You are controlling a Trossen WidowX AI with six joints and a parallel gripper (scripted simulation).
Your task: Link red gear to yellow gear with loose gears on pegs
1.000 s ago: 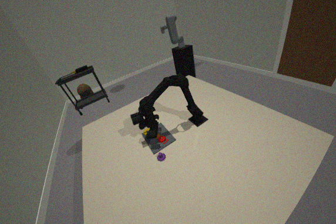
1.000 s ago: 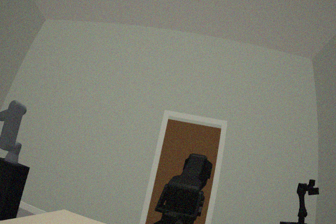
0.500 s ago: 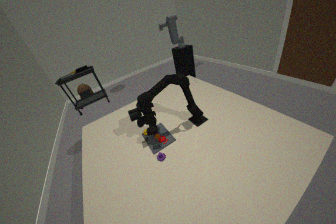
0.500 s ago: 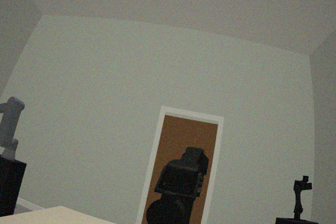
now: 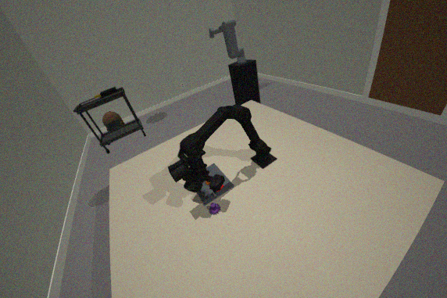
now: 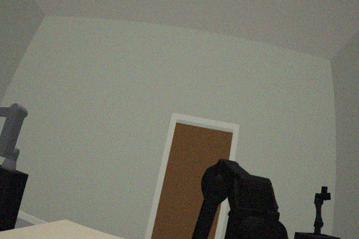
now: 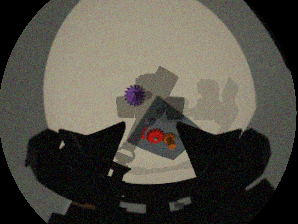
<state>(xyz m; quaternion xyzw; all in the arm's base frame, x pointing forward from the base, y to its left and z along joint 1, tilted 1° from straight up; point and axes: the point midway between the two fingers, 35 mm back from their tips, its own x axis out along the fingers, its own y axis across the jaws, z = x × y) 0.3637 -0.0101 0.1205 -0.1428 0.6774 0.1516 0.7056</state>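
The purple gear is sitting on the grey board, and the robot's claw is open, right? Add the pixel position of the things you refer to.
Not quite: in the wrist view, the purple gear (image 5: pixel 214 208) (image 7: pixel 134 95) is on the table (image 5: pixel 312 216) (image 7: pixel 100 55), off the grey board (image 5: pixel 229 185) (image 7: pixel 172 153). The claw (image 5: pixel 211 188) (image 7: pixel 151 125) is indeed open.

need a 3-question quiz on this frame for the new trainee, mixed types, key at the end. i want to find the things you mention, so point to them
1. True or false: the purple gear (image 5: pixel 214 208) (image 7: pixel 134 95) stands on the grey board (image 5: pixel 229 186) (image 7: pixel 175 153).
2. Multiple choice: in the wrist view, which gear is right beside the red gear (image 7: pixel 155 136)?
A) a green one
B) the orange one
C) a white one
3. Fill in the blank: the jaws of the gripper (image 7: pixel 151 125) are ____ (open / shut).

Key: 1 false; 2 B; 3 open
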